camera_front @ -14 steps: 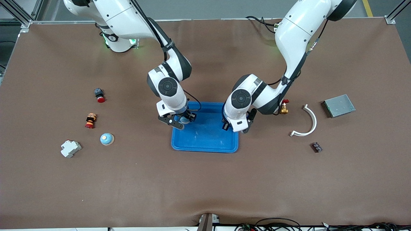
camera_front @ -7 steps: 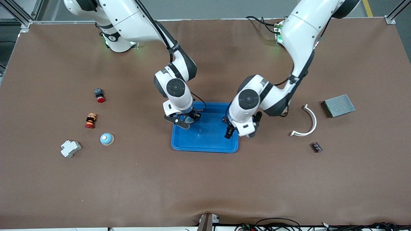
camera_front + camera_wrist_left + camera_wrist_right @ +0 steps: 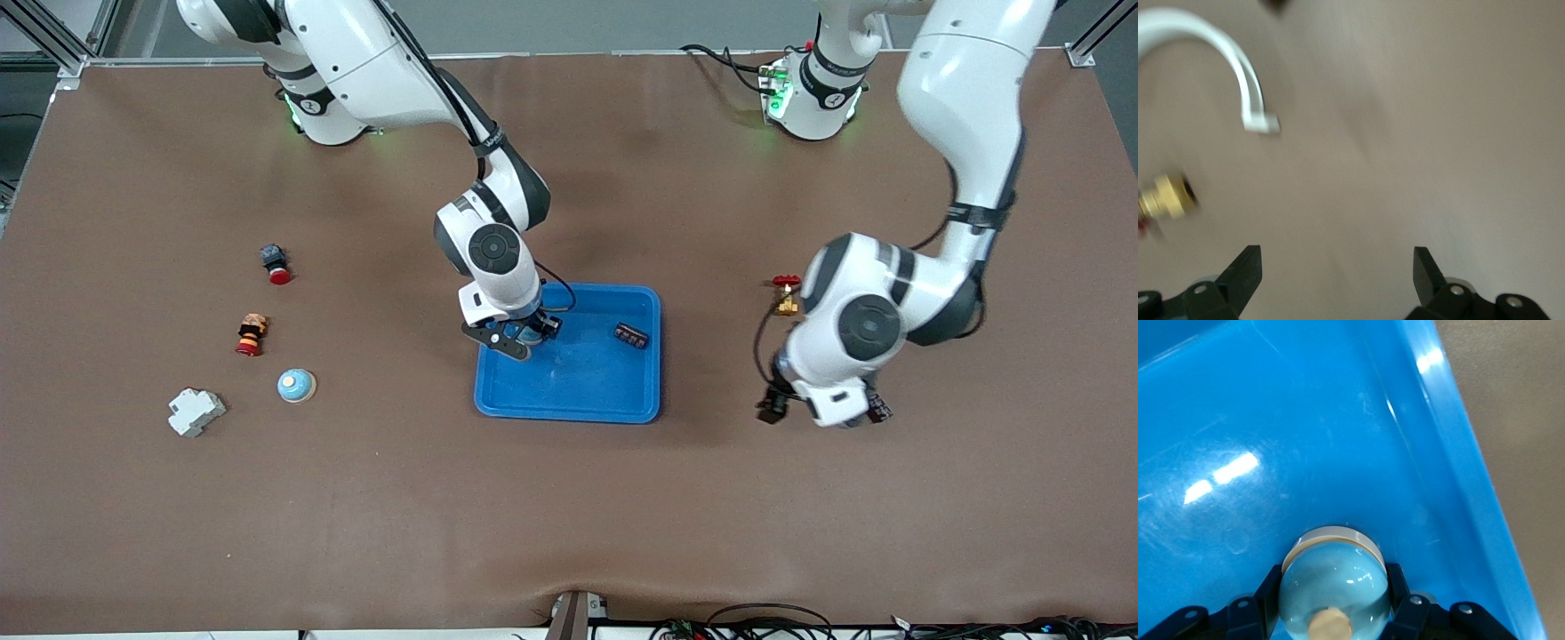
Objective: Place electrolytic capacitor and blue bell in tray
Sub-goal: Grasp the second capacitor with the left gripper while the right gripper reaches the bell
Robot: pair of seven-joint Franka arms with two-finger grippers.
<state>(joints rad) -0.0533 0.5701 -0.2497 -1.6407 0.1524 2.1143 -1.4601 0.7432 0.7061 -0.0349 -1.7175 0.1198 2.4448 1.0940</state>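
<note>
The bright-blue tray (image 3: 569, 396) lies mid-table. My right gripper (image 3: 517, 334) is over the tray's corner nearest the right arm's base, shut on a light-blue bell (image 3: 1335, 585) with a white base and a cream button. The tray floor (image 3: 1305, 420) fills the right wrist view. The electrolytic capacitor (image 3: 630, 335), a small dark block, lies loose in the tray near the rim toward the left arm's end. My left gripper (image 3: 822, 414) is open and empty over bare table toward the left arm's end; its fingers (image 3: 1248, 267) stand wide apart.
A second blue bell (image 3: 296, 385), a white block (image 3: 196, 412) and two red-tipped parts (image 3: 251, 335) (image 3: 275, 263) lie toward the right arm's end. A brass valve (image 3: 785, 298) stands beside the left arm and shows in the left wrist view (image 3: 1165, 197), near a white curved piece (image 3: 1218, 47).
My left gripper has let go of the dark capacitor in the tray and swung away toward the left arm's end of the table. My right gripper has moved a little farther over the tray with the bell.
</note>
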